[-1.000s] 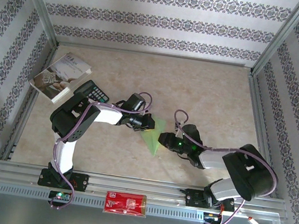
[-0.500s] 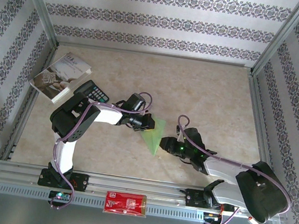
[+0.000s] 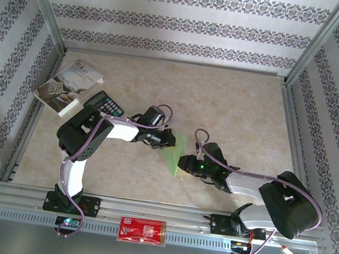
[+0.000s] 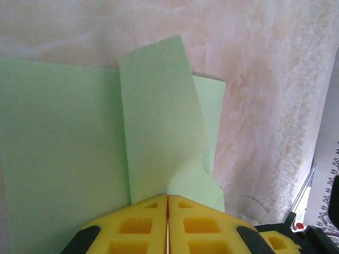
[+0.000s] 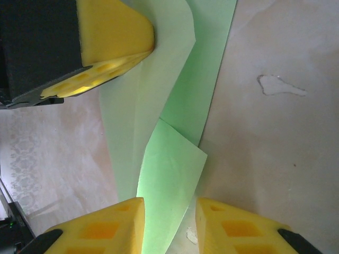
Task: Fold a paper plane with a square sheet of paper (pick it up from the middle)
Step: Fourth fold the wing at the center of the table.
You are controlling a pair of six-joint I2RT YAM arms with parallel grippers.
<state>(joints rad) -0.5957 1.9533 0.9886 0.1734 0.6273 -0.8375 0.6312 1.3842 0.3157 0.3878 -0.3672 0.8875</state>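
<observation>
Lab test booth: aluminium frame [image 3: 46, 9], wallpaper-patterned walls [image 3: 172, 22].

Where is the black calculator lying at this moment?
In the top view, the black calculator lies on the left side of the table, right beside the printed booklet and just beyond the left arm's elbow.

A folded light green square sheet of paper [image 3: 175, 155] lies mid-surface [image 3: 236, 105]. The closed left gripper [image 3: 168, 142] touches its left side, and the right gripper [image 3: 183, 163] has its jaws apart astride the right flap. A grey-white printed booklet [image 3: 70, 86] lies far left, with a black calculator [image 3: 105, 103] just right of it. A red flat packet [image 3: 142, 231] sits on the near rail.
</observation>
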